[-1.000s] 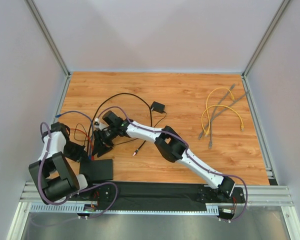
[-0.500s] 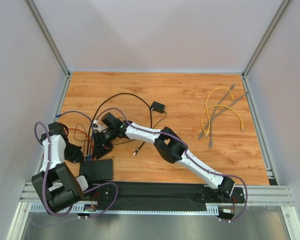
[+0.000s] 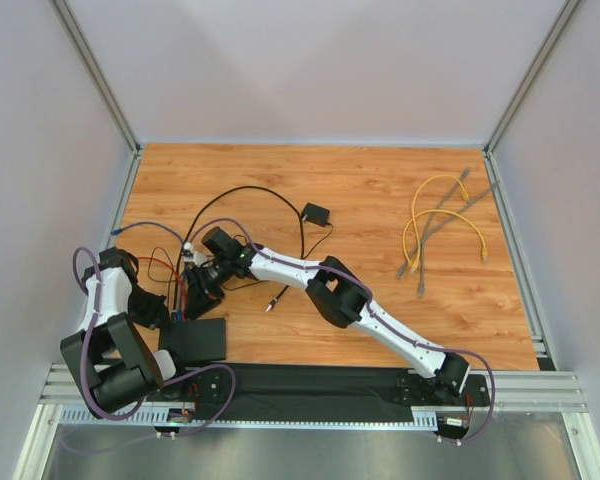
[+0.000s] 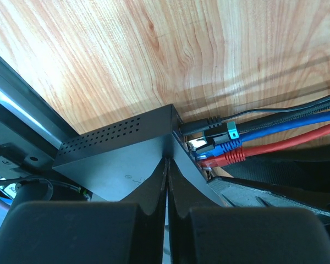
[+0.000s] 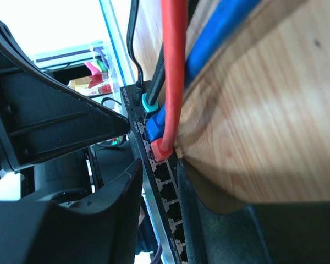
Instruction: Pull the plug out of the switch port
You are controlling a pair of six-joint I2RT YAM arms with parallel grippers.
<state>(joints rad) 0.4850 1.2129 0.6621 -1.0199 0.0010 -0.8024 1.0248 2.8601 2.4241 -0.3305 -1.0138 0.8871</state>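
Resting tip-down on switch port [image 4: 121, 148], near-left of table [image 4: 154, 55]: left end effector [image 4: 166, 163], closed tip to tip, holding nothing. Right end effector [image 5: 134, 144] parted, straddling socket row [image 5: 168, 192] beside red plug [image 5: 160, 147], plugged in.

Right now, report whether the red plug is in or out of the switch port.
In. The red plug is seated in a socket on the switch port, beside the blue plug; its cable runs straight out of the socket row.

site: lab robot cell | evidence: white panel walls [image 3: 310, 70], aluminium frame [image 3: 99, 85], wood-grain table [image 3: 380, 190]
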